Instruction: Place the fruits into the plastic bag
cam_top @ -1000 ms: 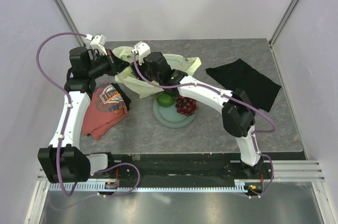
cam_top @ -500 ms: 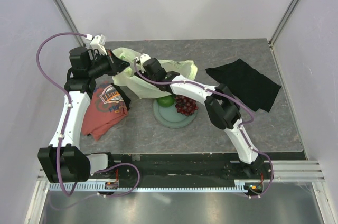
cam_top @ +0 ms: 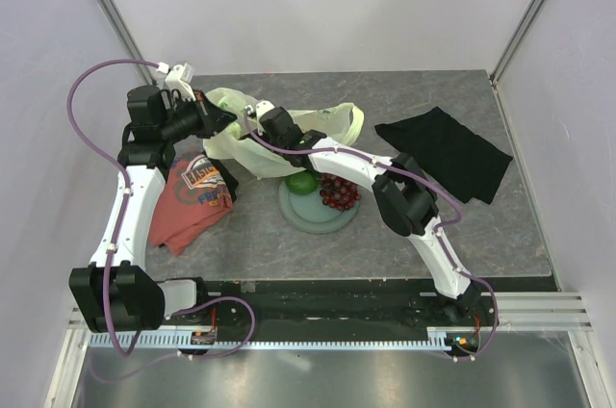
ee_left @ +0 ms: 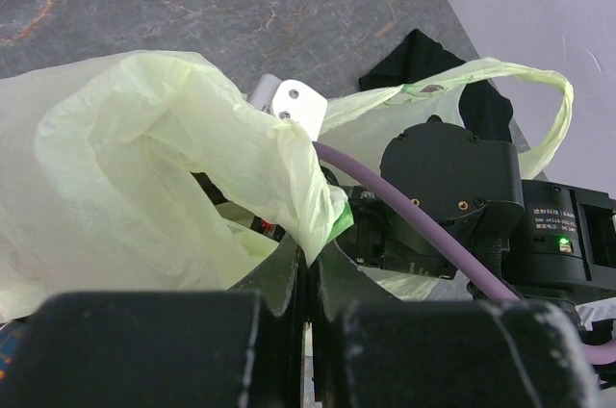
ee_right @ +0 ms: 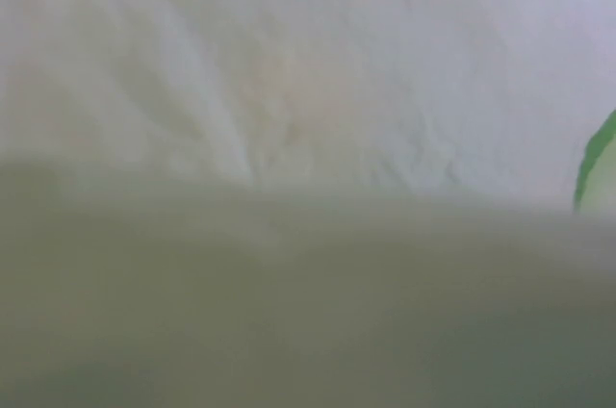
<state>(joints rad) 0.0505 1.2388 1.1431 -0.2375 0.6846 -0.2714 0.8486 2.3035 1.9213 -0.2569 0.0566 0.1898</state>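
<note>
The pale green plastic bag [cam_top: 241,146] lies at the back left of the table, and also fills the left wrist view [ee_left: 144,158]. My left gripper [cam_top: 219,119] is shut on the bag's rim and holds it up, with the plastic pinched between the jaws [ee_left: 313,254]. My right arm's wrist [cam_top: 277,126] reaches into the bag's mouth; its fingers are hidden by plastic. The right wrist view shows only blurred pale plastic [ee_right: 308,90]. A dark green oval fruit [cam_top: 302,182] and a dark red grape bunch [cam_top: 339,191] lie on the round grey-green plate [cam_top: 313,218]. The other fruits are out of view.
A red printed T-shirt [cam_top: 192,198] lies under the left arm at the left. A black cloth [cam_top: 445,150] lies at the back right. The plate sits just in front of the bag. One loop handle [ee_left: 539,90] of the bag stands behind the right wrist.
My right arm has pushed its wrist further down into the bag, its elbow swinging inward. The bag's right handle has shifted. The left gripper still holds the rim.
</note>
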